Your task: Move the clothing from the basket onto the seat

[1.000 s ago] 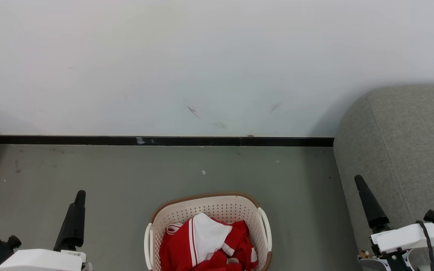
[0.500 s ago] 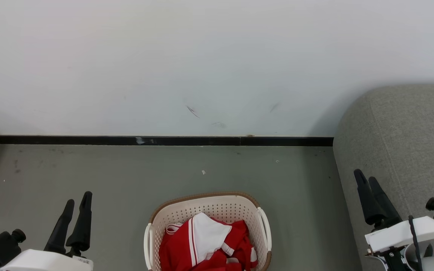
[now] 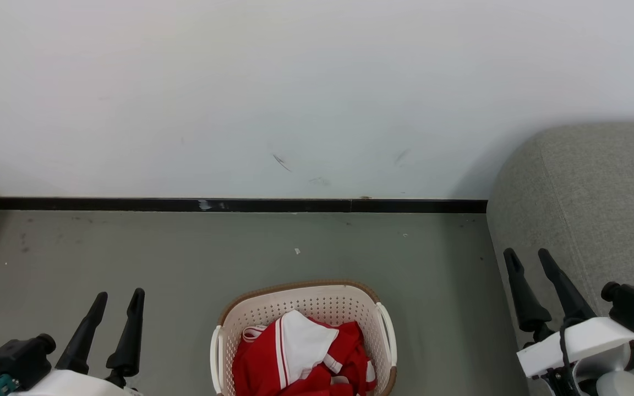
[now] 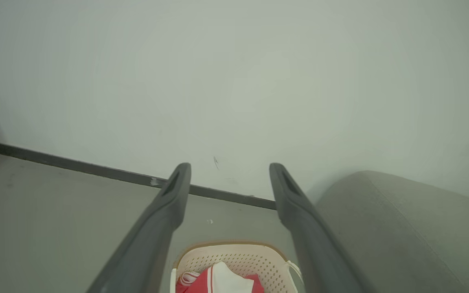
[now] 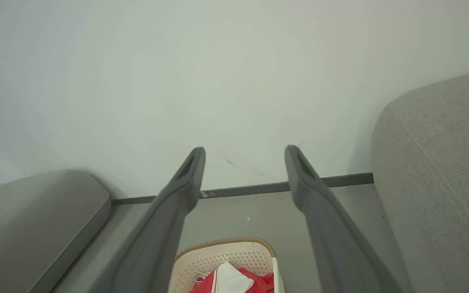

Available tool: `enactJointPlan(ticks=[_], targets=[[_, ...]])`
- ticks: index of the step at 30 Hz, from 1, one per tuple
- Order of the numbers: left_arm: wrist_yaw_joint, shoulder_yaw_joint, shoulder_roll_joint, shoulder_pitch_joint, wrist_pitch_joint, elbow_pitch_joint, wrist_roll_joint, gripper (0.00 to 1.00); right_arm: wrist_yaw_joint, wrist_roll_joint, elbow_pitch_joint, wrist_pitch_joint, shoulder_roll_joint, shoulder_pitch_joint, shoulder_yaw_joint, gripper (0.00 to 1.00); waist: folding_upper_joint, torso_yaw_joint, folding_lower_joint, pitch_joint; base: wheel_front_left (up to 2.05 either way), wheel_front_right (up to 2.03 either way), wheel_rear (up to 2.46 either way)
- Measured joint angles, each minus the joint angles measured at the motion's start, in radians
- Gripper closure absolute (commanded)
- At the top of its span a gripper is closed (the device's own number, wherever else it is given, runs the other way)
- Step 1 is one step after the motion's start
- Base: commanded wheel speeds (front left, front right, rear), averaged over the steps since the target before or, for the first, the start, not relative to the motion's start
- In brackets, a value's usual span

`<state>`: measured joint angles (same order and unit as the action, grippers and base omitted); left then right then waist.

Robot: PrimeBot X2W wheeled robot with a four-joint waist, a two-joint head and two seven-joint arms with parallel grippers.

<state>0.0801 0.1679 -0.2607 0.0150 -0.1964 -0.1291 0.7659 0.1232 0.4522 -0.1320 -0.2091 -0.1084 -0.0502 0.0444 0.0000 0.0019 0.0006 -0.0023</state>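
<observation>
Pale white wall (image 3: 317,82) with a few dark scuff marks (image 3: 281,162) fills the background, meeting a grey-green floor (image 3: 185,258) along a black skirting strip (image 3: 240,205) that has a chipped white spot. On the floor, near the bottom middle of the head view, stands the cream-white perforated plastic basket (image 3: 300,302) with a brown woven-look rim and white side handles. The clothing (image 3: 262,363), bright red fabric with white stripe trim and one plain white piece (image 3: 306,341) on top, lies crumpled inside it. The large light grey upholstered seat (image 3: 597,192) rises at the right, apart from the basket. The left gripper (image 3: 120,295) hangs to the basket's left, its two dark fingers spread apart and empty. The right gripper (image 3: 526,253), in front of the seat's edge, also has its fingers parted, holding nothing. No writing is legible on anything.
</observation>
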Motion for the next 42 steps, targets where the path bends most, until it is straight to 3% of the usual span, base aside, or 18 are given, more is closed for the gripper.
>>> enactJointPlan(ticks=[16, 42], targets=[[-0.031, 0.035, -0.002, 0.012, -0.053, -0.004, -0.2, 0.0, 0.0, -0.313, 0.03, -0.039, 0.047, -0.001, -0.036, 0.0, 0.0, 0.001, -0.0001, 0.001, 0.0, 0.0, 0.0], [-0.031, -0.008, 0.041, 0.02, -0.053, -0.019, -0.205, 0.0, 0.0, -0.329, 0.029, -0.039, 0.065, -0.001, -0.053, 0.0, 0.0, -0.002, -0.0003, 0.01, 0.0, 0.0, 0.0]])
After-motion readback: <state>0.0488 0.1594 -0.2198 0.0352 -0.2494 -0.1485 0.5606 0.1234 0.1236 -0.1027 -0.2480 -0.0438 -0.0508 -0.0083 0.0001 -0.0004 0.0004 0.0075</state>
